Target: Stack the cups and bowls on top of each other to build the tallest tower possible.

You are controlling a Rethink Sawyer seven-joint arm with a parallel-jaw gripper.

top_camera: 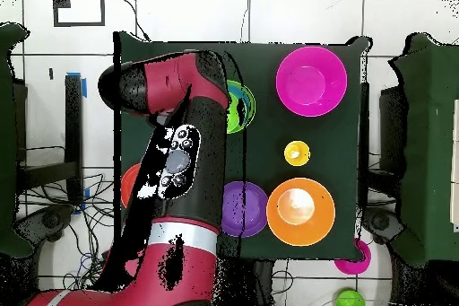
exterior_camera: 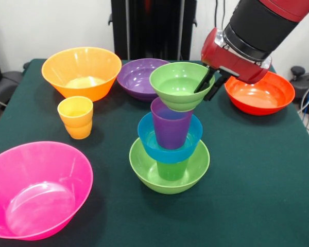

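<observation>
The bench [exterior_camera: 257, 170], covered in dark green cloth, carries all the task items. In the front view, the large pink bowl [exterior_camera: 36, 190] sits at the near left. The large orange bowl [exterior_camera: 82, 72] is at the far left, the purple bowl [exterior_camera: 136, 77] beside it at far centre, and the red-orange bowl [exterior_camera: 260, 95] at the far right. The yellow-orange cup [exterior_camera: 75, 117] stands upright between the orange and pink bowls.

The tower [exterior_camera: 170, 139] stands at mid-bench: lime-green bowl [exterior_camera: 144, 167] at the base, green cup [exterior_camera: 172, 169] inside it, blue bowl [exterior_camera: 147, 136] on that cup, purple cup [exterior_camera: 170, 126] in the blue bowl, and small green bowl [exterior_camera: 177, 85] held above.

Step in hand, as judged: placing the small green bowl on the purple cup. The bowl appears tilted slightly and hovers above the cup, toward its right.

The gripper [exterior_camera: 207, 85] reaches the bowl's right rim from the far right. One dark finger lies inside the bowl and one outside, narrowly spaced, pinching the rim.

Next move, as judged: shift the bowl left to centre it over the purple cup, lower it on, part the fingers gently, and lift clear without dragging the rim. The yellow-orange cup is the likely next piece.
</observation>
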